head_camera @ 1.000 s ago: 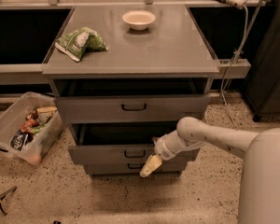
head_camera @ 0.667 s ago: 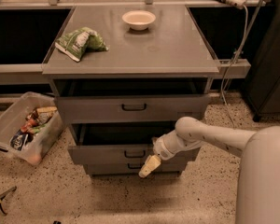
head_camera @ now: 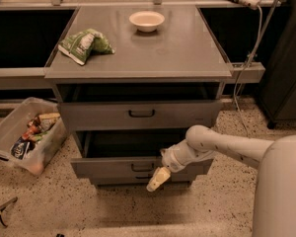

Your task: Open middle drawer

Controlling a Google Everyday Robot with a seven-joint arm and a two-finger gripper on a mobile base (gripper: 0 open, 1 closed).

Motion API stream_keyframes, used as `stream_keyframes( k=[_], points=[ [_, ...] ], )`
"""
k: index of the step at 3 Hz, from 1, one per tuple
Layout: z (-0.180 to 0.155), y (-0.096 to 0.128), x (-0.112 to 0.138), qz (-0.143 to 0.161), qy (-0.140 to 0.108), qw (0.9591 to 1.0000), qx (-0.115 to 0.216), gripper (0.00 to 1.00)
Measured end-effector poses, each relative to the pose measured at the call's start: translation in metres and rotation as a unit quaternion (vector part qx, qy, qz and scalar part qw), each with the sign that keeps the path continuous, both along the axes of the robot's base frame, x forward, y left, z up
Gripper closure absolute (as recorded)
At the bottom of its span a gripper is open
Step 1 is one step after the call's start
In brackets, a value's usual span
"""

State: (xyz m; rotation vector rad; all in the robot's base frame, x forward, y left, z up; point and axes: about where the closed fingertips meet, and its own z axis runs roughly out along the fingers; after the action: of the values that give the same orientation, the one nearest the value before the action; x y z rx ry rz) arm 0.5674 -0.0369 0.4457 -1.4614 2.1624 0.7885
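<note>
The middle drawer (head_camera: 103, 167) is a grey metal front with a small black loop handle (head_camera: 140, 167). It stands pulled out toward me, with its dark inside showing above the front. My gripper (head_camera: 158, 179), cream-coloured, hangs in front of the drawer's lower edge, just right of and below the handle. My white arm (head_camera: 222, 144) reaches in from the right. The top drawer (head_camera: 138, 115) with its black handle is also partly out. The bottom drawer (head_camera: 118, 178) shows only as a thin strip under the middle one.
A white bowl (head_camera: 146, 20) and a green bag (head_camera: 85, 44) lie on the cabinet top (head_camera: 177, 53). A clear bin of packets (head_camera: 27, 135) stands on the floor at the left. A cable (head_camera: 246, 58) hangs at the right by a dark cabinet (head_camera: 286, 73).
My gripper and forearm have shifted very slightly to the left and down. The middle drawer has come out slightly further.
</note>
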Motion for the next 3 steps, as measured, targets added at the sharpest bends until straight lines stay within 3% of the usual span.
stream_keyframes(
  k=[2,3],
  points=[
    [0.003,0.003,-0.009,0.004,-0.007,1.0,-0.002,0.0],
    [0.012,0.005,-0.036,0.004,-0.009,1.0,0.0,0.0]
  ],
)
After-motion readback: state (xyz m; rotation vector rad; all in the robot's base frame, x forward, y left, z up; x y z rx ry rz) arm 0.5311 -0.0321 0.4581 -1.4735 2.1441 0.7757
